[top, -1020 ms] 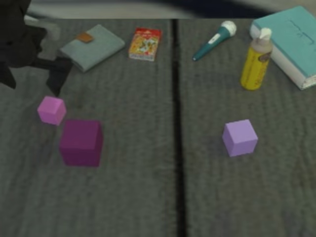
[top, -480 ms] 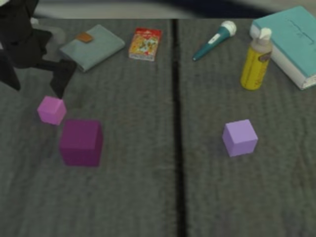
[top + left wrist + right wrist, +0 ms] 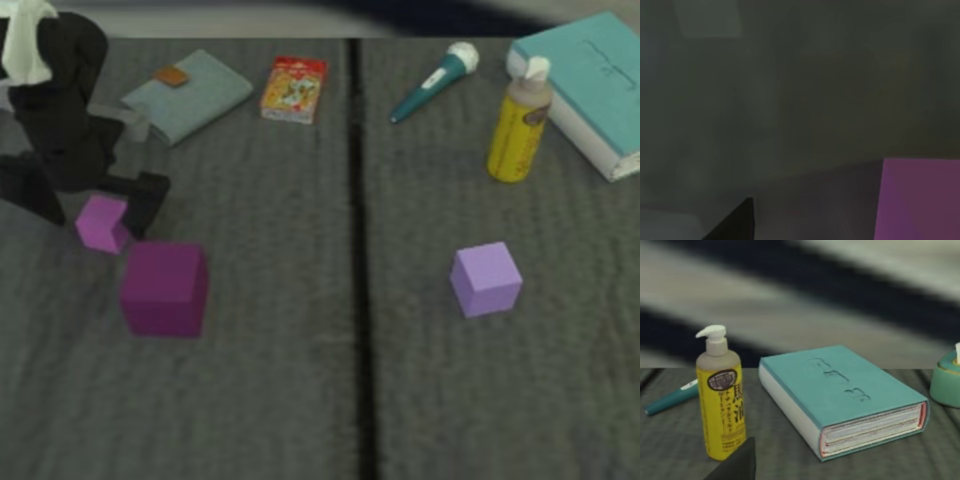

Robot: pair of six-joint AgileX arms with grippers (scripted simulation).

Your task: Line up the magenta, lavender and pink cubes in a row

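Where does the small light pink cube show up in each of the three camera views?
Top view: small light pink cube at the left, between the left hand's fingers, beside the big dark magenta cube.
Left wrist view: probably the pink block filling one corner.
Right wrist view: not in it.
Shared landmark: the yellow pump bottle, top and right wrist views.

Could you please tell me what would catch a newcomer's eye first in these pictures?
Probably the left gripper, dark and bulky at the table's left, its jaws straddling the small pink cube. Just beside that stands the big magenta cube, while the lavender cube sits alone on the right half. At the back right, a yellow pump bottle stands beside a teal book.
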